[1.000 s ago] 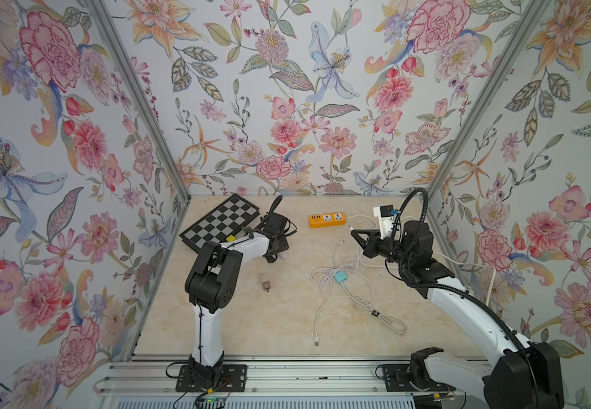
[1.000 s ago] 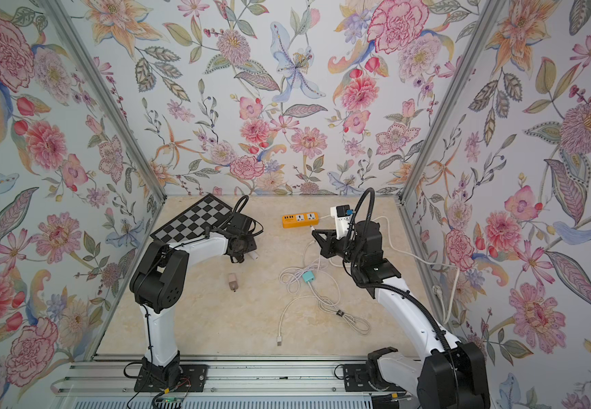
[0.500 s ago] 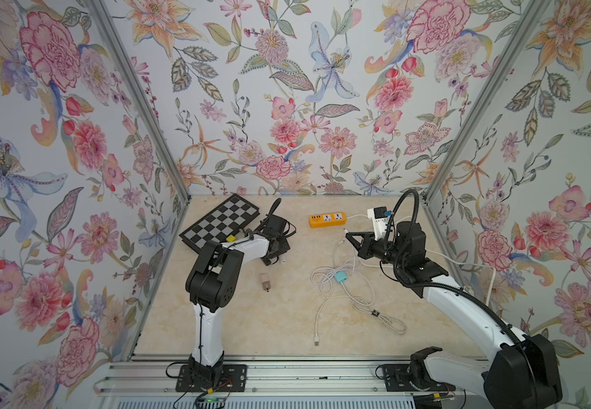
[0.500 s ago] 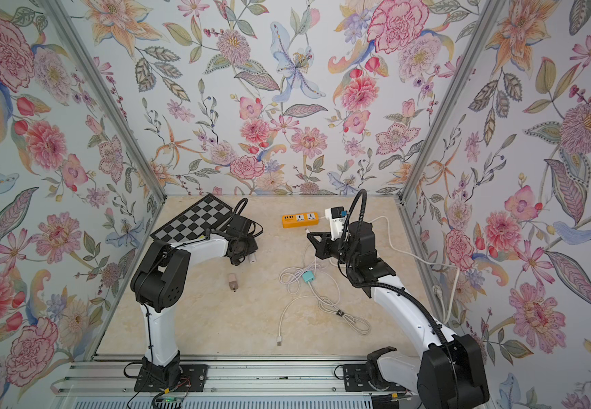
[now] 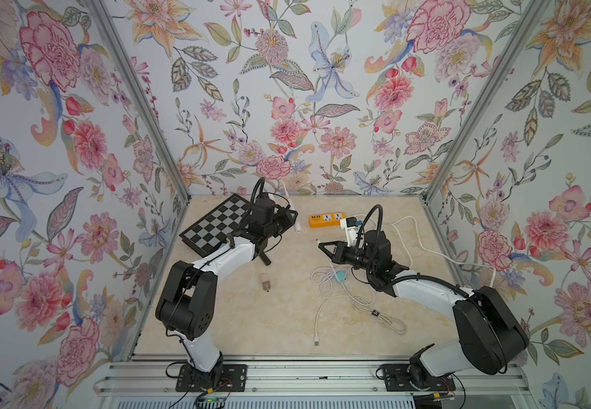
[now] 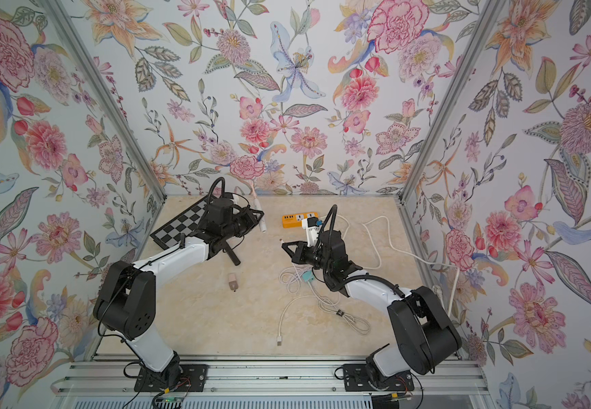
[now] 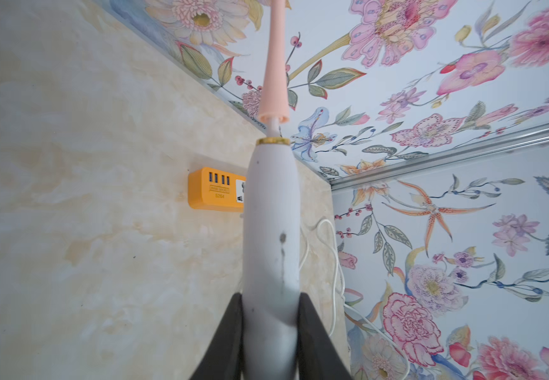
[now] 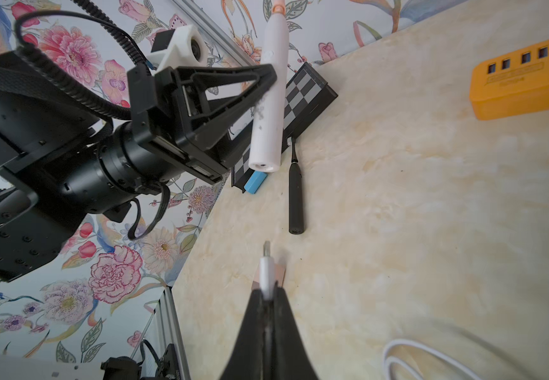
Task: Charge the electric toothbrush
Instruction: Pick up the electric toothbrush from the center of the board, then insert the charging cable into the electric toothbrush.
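Partway open, left tool [image 7: 270,297] tight around white toothbrush [image 7: 271,214].

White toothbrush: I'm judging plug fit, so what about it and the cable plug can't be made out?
- White toothbrush bristle head: cut off by the frame edge in both wrist views.
- Its base port: right wrist view, too small to tell the type.
- Cable plug: right wrist view, blurred, rear hidden in the right pincer.
- Power strip: left wrist view, partly behind the toothbrush.
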`<state>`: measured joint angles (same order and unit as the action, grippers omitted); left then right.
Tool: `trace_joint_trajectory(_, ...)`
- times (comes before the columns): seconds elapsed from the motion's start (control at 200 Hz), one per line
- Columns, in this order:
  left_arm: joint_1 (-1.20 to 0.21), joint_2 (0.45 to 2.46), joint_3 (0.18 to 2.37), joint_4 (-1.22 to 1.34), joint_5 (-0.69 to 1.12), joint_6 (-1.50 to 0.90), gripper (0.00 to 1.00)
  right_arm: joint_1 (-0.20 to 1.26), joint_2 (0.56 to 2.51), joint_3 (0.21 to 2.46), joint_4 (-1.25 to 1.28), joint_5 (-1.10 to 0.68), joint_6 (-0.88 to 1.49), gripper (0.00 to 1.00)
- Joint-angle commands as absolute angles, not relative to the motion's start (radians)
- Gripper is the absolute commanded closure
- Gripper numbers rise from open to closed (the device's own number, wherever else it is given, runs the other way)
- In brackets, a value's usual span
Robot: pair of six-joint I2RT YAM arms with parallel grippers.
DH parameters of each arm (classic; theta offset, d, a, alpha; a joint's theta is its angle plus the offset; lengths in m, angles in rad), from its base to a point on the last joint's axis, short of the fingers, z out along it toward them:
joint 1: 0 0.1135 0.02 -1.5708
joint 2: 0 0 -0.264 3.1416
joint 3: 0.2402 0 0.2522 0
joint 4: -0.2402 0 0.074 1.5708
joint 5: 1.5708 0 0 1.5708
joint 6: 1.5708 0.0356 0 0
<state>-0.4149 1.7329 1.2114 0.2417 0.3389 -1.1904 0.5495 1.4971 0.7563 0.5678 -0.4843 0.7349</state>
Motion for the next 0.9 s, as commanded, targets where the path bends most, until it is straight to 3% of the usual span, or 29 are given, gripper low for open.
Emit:
trace_joint_trajectory(0.0,-0.406,1.725,1.212,0.328,0.39,-1.285,1.0,0.583,1.514,0.768,0.715,-0.449,0.796,0.96)
trace_joint_trajectory(0.54,-0.407,1.672,1.116,0.448,0.428,-1.37,1.0,0.598,1.677,0.916,0.791,-0.442,0.885,0.95)
trace_joint_trajectory(0.891,-0.405,1.681,1.103,0.495,0.428,-1.4,1.0,0.594,1.679,0.887,0.821,-0.467,0.879,0.96)
